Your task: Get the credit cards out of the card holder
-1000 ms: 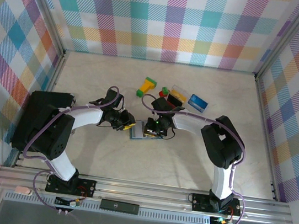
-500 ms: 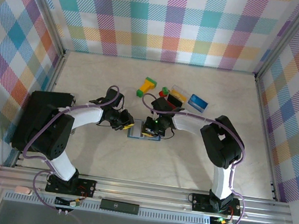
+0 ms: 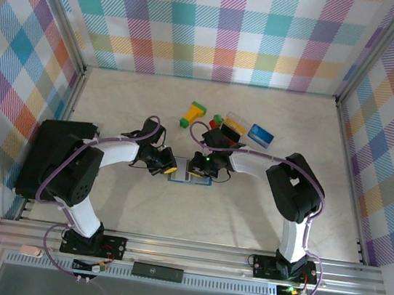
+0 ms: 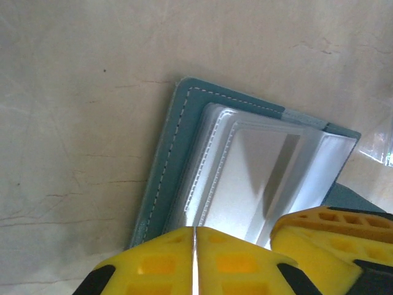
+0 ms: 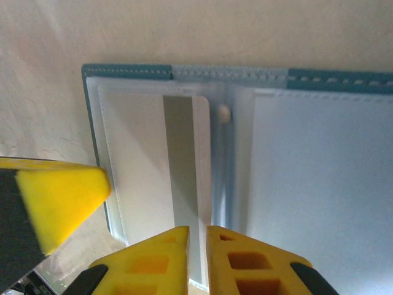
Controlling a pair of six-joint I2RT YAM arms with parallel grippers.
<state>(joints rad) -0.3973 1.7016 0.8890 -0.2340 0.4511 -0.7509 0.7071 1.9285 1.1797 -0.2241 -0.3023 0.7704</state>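
yellow-and-green block (image 3: 194, 115) — on marbled table (image 3: 127, 97) | red cube (image 3: 212, 125), green cube (image 3: 219, 118) — just right of block | plaid walls (image 3: 228, 27)

- Holder (image 3: 181, 178): a second ago a broad, skewed patch between the two arms; now still a broad patch but level on the worktop (image 3: 246, 213), showing between and below both sets of jaws.
- Left jaws: closed from slightly apart to shut.
- Right jaws: shifted slightly leftward over the holder.
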